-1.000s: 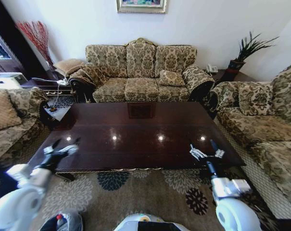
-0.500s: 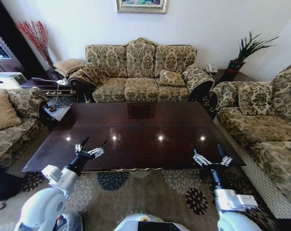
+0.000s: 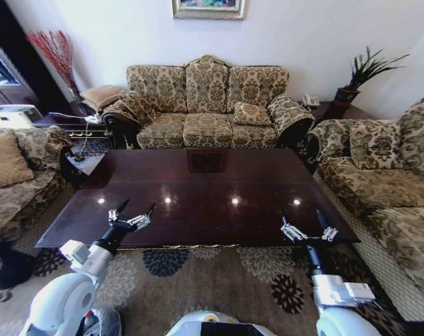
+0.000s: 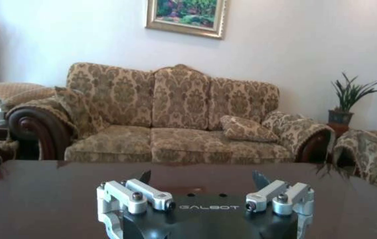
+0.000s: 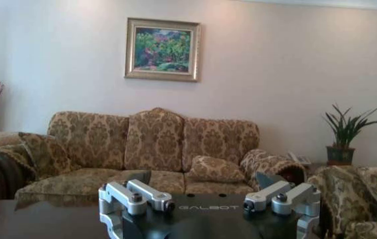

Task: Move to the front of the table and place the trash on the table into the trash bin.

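I stood at the front of the table (image 3: 204, 189), its dark top bare of any trash I could see. My left gripper (image 3: 131, 215) and right gripper (image 3: 308, 229) hovered over its near edge, both spread wide and empty. The tidying looked finished, as far as I could judge.

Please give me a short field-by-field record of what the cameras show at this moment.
table: dark glossy coffee table, its top bare of litter in the head view
left claw: open, held over the near left part of the table
right claw: open, held over the near right edge of the table
held items: none in either claw
bin: part of a bag-lined bin by the robot's left side on the rug
surroundings: patterned sofa behind the table, potted plant in the far right corner
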Tool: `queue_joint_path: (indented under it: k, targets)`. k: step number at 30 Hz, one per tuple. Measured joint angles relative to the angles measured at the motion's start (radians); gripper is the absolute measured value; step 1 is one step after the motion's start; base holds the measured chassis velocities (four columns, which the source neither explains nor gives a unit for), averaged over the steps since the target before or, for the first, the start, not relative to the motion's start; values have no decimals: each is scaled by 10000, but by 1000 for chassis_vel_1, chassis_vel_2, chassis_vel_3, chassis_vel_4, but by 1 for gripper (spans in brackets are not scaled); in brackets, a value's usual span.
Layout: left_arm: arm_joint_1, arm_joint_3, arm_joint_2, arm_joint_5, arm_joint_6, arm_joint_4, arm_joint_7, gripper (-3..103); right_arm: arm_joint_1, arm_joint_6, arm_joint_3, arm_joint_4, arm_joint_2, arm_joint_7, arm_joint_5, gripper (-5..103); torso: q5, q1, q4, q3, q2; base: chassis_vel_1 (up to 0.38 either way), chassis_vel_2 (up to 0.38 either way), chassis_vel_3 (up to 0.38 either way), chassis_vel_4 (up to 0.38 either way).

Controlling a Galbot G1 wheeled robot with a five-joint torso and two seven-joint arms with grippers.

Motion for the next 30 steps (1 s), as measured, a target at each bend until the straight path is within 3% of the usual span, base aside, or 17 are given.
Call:
queue_joint_path:
  k: [30]
  targets:
    - [-3,-18,-1,-16,10,21,-22,100,6,-10,-2,-15,-6,-4,22,100,0,0,1,0,0,14,17,17,14]
